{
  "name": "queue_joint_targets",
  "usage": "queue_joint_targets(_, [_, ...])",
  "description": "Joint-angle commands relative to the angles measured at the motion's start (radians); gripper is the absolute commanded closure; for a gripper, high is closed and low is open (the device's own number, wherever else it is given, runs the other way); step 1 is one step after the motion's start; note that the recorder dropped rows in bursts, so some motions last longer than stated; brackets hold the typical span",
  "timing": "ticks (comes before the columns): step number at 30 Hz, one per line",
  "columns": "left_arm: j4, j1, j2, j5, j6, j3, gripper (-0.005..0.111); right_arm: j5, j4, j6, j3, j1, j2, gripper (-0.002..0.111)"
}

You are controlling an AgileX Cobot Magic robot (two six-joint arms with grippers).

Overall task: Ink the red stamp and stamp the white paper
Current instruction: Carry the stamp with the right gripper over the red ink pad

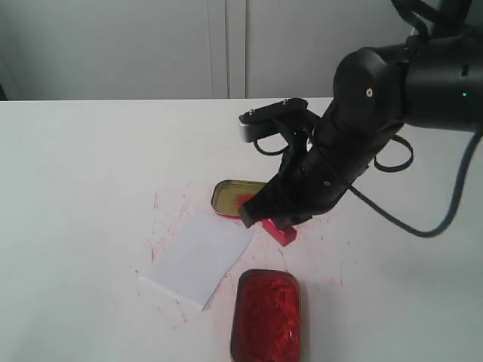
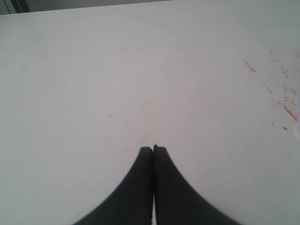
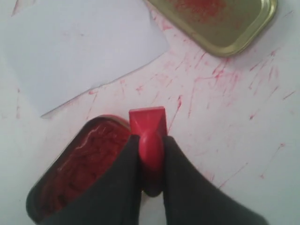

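My right gripper [image 3: 151, 140] is shut on the knobbed handle of the red stamp [image 3: 148, 126], whose square base sticks out past the fingertips. In the exterior view the red stamp [image 1: 280, 231] hangs well above the table between the ink tin [image 1: 266, 315] and the gold-lined lid [image 1: 235, 197]. The white paper [image 1: 200, 256] lies to the left of the stamp, plain where it shows. The ink tin [image 3: 79, 164] sits beside the stamp's base in the right wrist view. My left gripper [image 2: 153, 148] is shut on nothing, over bare tabletop.
Red ink streaks [image 1: 170, 219] mark the white tabletop around the paper and lid. The gold-lined lid [image 3: 220, 21] carries red smears. The right arm [image 1: 392, 98] reaches in from the upper right. A wall stands behind the table.
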Motion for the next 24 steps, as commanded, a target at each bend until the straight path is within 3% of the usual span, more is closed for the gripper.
queue_joint_targets(1, [0.0,0.001,-0.004,-0.003,-0.002,0.004,0.107,-0.042,-0.009,0.057,0.073,0.057,-0.047,0.108])
queue_joint_targets(14, [0.0,0.001,-0.004,-0.003,-0.002,0.004,0.107,-0.121,-0.229,0.432,0.178,0.261,-0.054,0.108])
queue_joint_targets(24, [0.0,0.001,-0.004,-0.003,-0.002,0.004,0.107,-0.145,-0.286,0.572,0.216,0.293,-0.049,0.108])
